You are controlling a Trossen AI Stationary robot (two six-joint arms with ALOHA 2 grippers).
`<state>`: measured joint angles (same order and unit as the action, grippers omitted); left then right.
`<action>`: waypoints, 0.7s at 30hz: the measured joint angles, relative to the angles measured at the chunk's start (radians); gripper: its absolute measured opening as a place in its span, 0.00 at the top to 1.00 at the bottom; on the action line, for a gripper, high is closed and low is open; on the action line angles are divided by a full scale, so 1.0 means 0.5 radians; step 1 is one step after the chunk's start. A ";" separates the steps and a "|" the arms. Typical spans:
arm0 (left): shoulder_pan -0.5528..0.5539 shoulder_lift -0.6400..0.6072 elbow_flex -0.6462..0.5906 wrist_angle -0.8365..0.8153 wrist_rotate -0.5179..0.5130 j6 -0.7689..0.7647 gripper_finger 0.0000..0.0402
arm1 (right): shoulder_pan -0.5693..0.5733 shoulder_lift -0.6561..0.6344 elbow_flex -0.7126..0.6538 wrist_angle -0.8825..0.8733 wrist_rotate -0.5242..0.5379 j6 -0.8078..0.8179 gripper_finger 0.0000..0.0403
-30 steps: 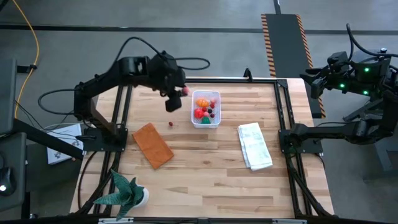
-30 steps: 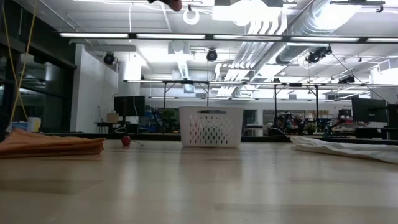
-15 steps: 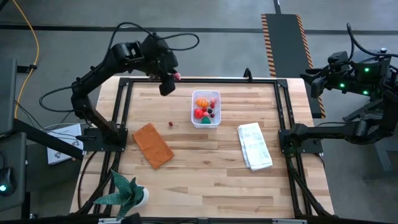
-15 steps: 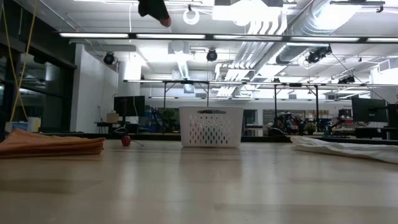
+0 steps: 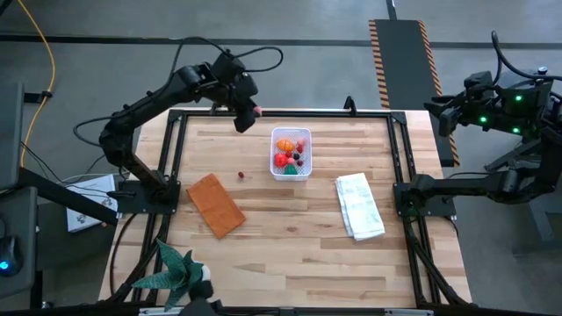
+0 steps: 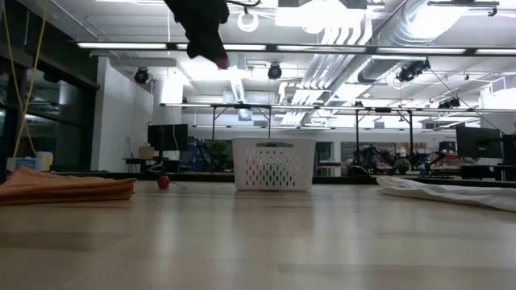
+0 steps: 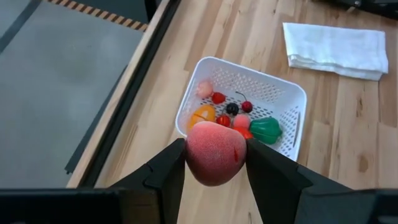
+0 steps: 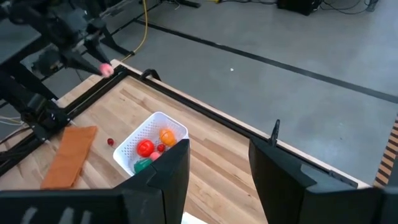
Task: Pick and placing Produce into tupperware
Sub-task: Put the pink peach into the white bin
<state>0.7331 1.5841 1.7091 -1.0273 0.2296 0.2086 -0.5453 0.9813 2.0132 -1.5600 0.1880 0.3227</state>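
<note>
Left wrist view, left gripper (image 7: 214,163) pinching a round fuzzy pink peach (image 7: 214,158) above the table's far edge, white perforated tupperware (image 7: 287,99) beyond, long axis running toward the folded cloth (image 7: 336,42), right gripper (image 8: 214,165) spread, empty.

A light wooden bench (image 5: 290,237) stands on a grey concrete floor (image 5: 307,22). A black-and-yellow striped strip (image 5: 404,66) runs toward one o'clock. Beyond, long ceiling lights (image 6: 322,48) and silver ducts (image 6: 403,32) hang over dark windows (image 6: 32,105) at nine o'clock.

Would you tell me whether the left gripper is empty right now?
No, the left gripper is shut on a pink peach-like piece, held above the table's far edge.
</note>
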 joint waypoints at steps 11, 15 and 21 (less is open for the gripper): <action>0.000 0.001 -0.447 0.526 0.066 -0.165 0.62 | 0.000 0.000 0.000 0.001 0.006 0.020 0.61; 0.000 0.007 -0.583 0.675 0.066 -0.204 0.62 | 0.000 0.000 0.000 0.002 0.006 0.020 0.61; 0.000 0.009 -0.735 0.835 0.097 -0.224 0.62 | 0.000 0.000 0.000 0.002 0.007 0.020 0.61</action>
<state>0.7330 1.5887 1.3418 -0.6097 0.2784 0.0965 -0.5453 0.9813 2.0132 -1.5593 0.1913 0.3328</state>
